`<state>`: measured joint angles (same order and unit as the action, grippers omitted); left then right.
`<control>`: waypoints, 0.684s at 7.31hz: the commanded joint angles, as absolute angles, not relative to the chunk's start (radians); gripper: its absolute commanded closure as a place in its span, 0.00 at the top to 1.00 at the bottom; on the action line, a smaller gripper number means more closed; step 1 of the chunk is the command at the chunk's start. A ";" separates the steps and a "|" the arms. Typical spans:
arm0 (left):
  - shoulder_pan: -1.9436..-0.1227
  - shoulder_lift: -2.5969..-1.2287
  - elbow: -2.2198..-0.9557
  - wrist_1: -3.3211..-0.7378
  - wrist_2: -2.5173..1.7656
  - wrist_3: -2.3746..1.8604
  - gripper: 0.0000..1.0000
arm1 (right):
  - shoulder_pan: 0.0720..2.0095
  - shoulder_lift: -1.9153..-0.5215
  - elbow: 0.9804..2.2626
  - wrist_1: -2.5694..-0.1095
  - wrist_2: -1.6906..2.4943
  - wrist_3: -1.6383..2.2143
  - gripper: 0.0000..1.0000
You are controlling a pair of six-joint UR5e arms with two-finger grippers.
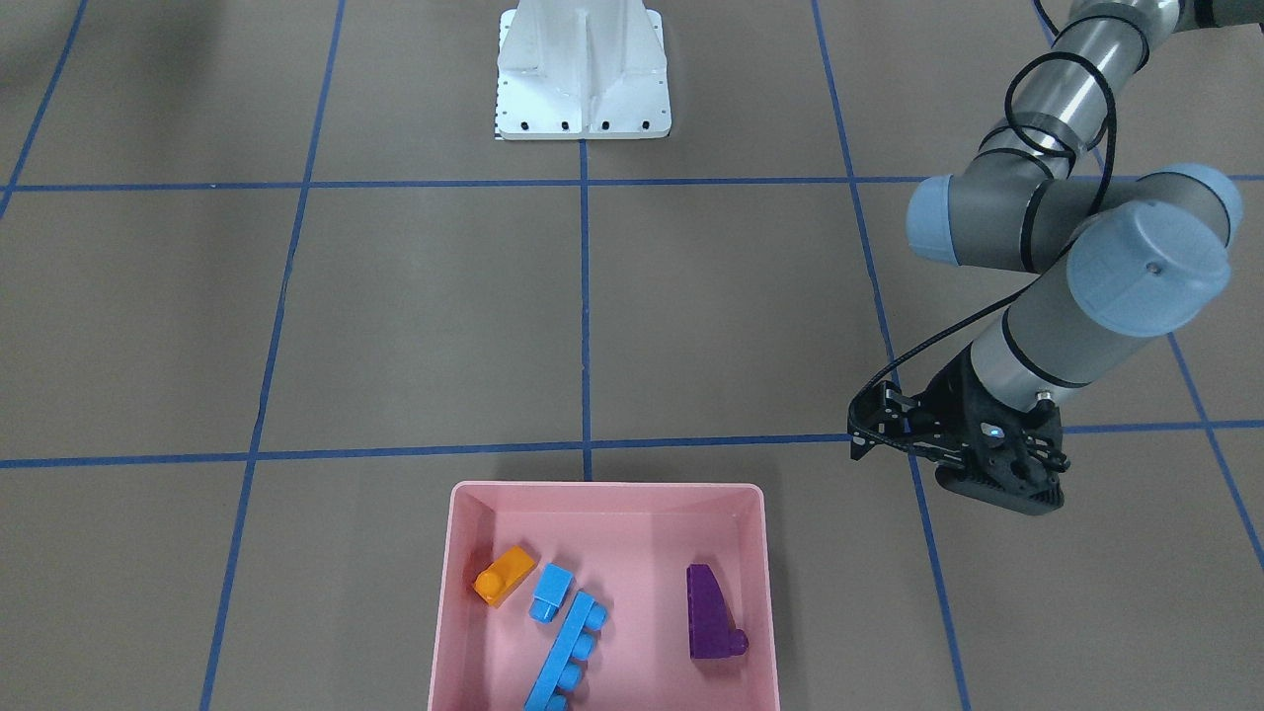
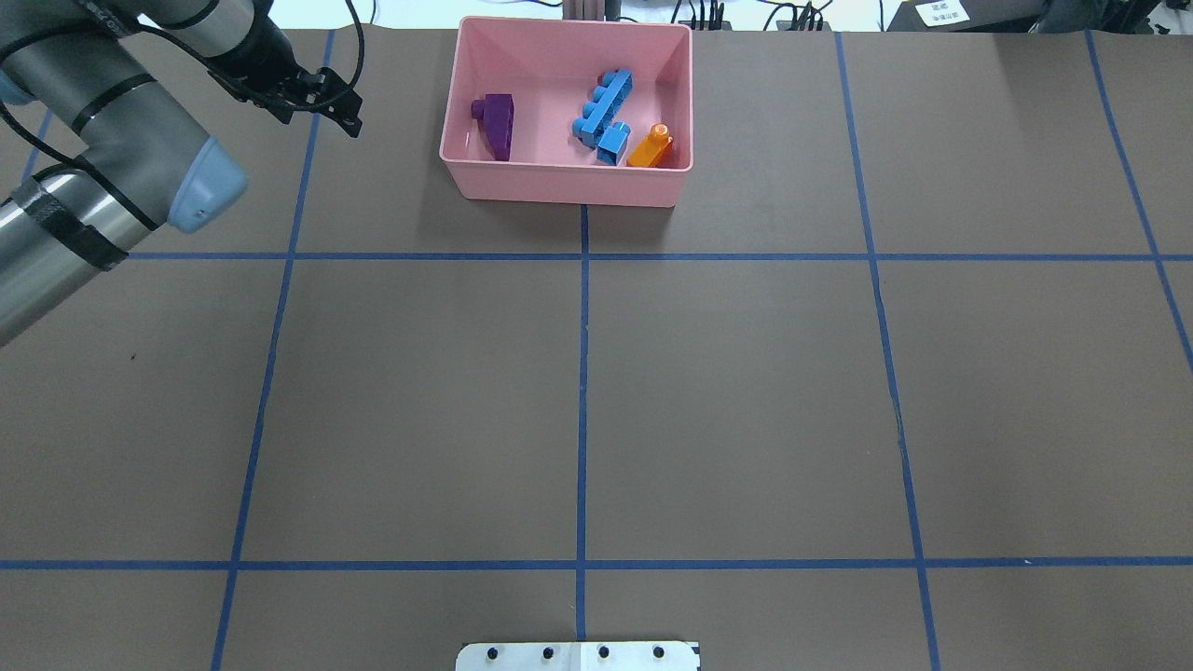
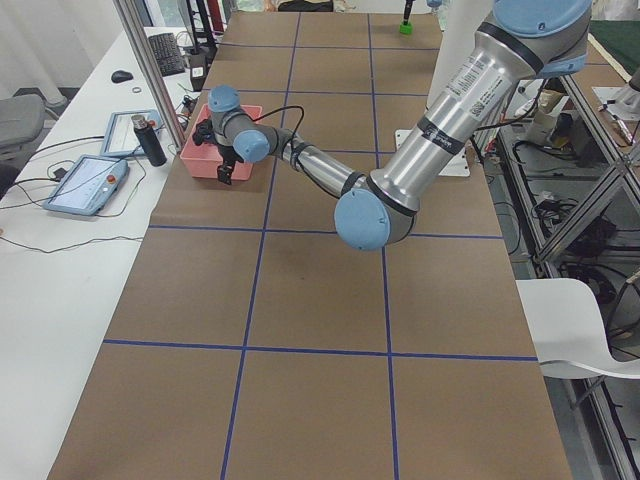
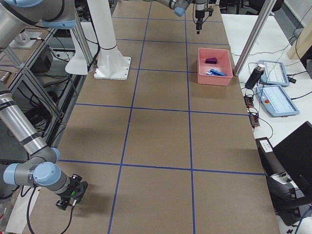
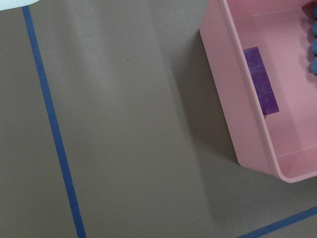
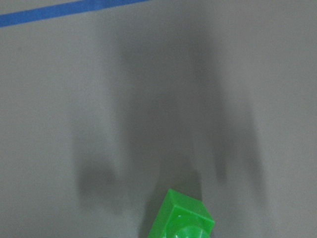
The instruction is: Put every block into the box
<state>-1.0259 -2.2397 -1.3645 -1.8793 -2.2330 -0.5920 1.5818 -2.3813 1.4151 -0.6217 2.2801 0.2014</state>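
Low in the front-facing view, centre of frame, the shallow square pink plastic tray (image 1: 607, 487) sits on the brown paper-covered desk (image 1: 415, 326) and holds four bricks. The orange single-stud plastic brick (image 1: 504, 576) lies at its left. The small blue single-stud brick (image 1: 550, 592) is just beside it, and the long blue four-stud brick (image 1: 568, 652) runs down to the bottom edge. The purple sloped wedge brick (image 1: 713, 612) lies apart at the right. The left pincer (image 1: 997, 484) hangs at the right of frame, outside the tray. Nothing shows in it, and I cannot tell whether it is released or clenched.

Overhead, the tray is at top centre with the four bricks inside. A white label (image 2: 937, 11) in the top-right corner is too small to read.

From the left end, the green two-stud plastic brick (image 3: 406, 27) sits at the very top of frame, well apart from the tray. Print on the near arm's tube is illegible.

From the right end, the right pincer (image 4: 68, 194) is in the lower-left corner; I cannot tell its state.

The left wrist view shows only the tray's corner, the purple wedge and the studs of a blue brick, at right.

In the right wrist view the green brick is at the bottom edge, with shadow on the desk above it. Fetching this last brick looks like the step in hand. To do it well, centre the pincer over the brick, square the jaws to its flat sides, and go fully down before closing. Then carry it to the tray and let go low over a bare patch.
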 commanded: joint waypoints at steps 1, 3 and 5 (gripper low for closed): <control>-1.023 -2.243 -1.365 -1.879 -2.233 -0.592 1.00 | 1.582 -2.364 1.378 -0.623 2.279 0.193 0.79; -1.023 -2.244 -1.365 -1.879 -2.233 -0.592 1.00 | 1.580 -2.362 1.359 -0.621 2.279 0.180 0.77; -1.023 -2.244 -1.365 -1.879 -2.233 -0.592 1.00 | 1.580 -2.359 1.355 -0.621 2.279 0.176 0.74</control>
